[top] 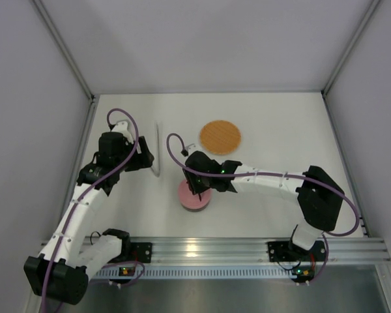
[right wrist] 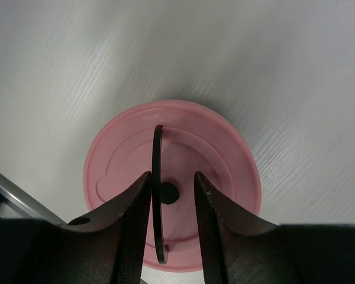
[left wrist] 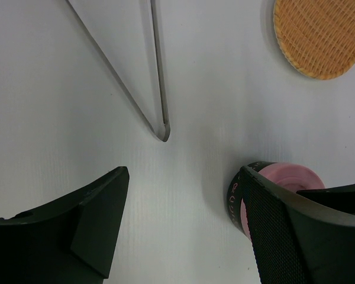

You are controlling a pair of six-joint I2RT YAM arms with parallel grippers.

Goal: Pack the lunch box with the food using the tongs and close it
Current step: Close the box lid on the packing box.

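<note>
The lunch box point(top: 194, 199) stands near the front middle of the table with its pink lid point(right wrist: 225, 148) on top. The lid's thin black handle point(right wrist: 158, 177) stands upright between the fingers of my right gripper point(right wrist: 173, 177). Those jaws are a little apart; the left finger lies against the handle and a gap shows on the right side. The tongs point(top: 158, 150) lie flat on the table, their joined end point(left wrist: 163, 135) pointing at my left gripper point(left wrist: 183, 225), which hangs open over bare table with nothing in it. The lunch box point(left wrist: 284, 177) shows beside its right finger. No food is in view.
A flat orange-brown woven plate point(top: 219, 137) lies at the back middle, behind the lunch box, and shows as the plate point(left wrist: 319, 35) in the left wrist view. White walls close the table on three sides. An aluminium rail point(top: 202, 248) runs along the near edge.
</note>
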